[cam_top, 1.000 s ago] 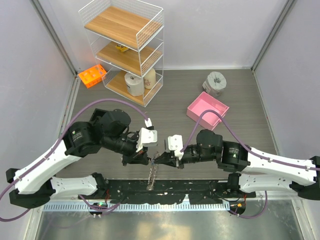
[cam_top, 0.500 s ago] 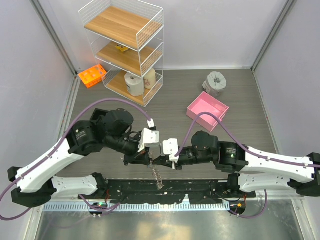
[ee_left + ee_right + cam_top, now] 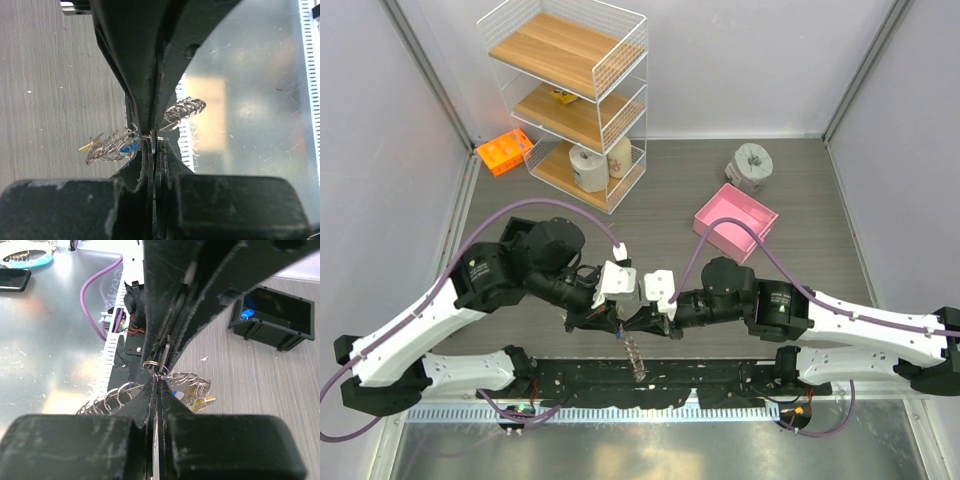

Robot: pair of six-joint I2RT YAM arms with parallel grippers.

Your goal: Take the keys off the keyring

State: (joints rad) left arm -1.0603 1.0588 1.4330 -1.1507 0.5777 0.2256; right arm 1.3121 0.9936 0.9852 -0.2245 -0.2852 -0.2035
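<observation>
Silvery keyring (image 3: 633, 352) hangs betw. the two gripper tips at the near table edge, over the black base rail (image 3: 720, 386). L gripper (image 3: 611, 322) and R gripper (image 3: 640, 322) meet tip to tip. Each has its jaws fully closed, pinching the ring wire at nearly the same spot.

On L wrist cam I see coils spilling both sides of the pinch: one bunch left w/ the keys (image 3: 125, 148), the other upper right. On R wrist cam the keys sit right of the pinch, under the coils.

Vs 1 s ago: R arm has come in toward L, white cam blocks (image 3: 617, 280) now almost touching. The hanging ring has swung a bit right.

Count: 1 ring, 2 grippers on it. Keys: I make out 1 blue head and 1 yellow; rest lost in the coils, total can't tell. Far side: 1 pink box (image 3: 716, 231), 1 toilet paper roll (image 3: 752, 165), 1 wire shelf (image 3: 560, 50), 1 orange rack (image 3: 504, 151).
</observation>
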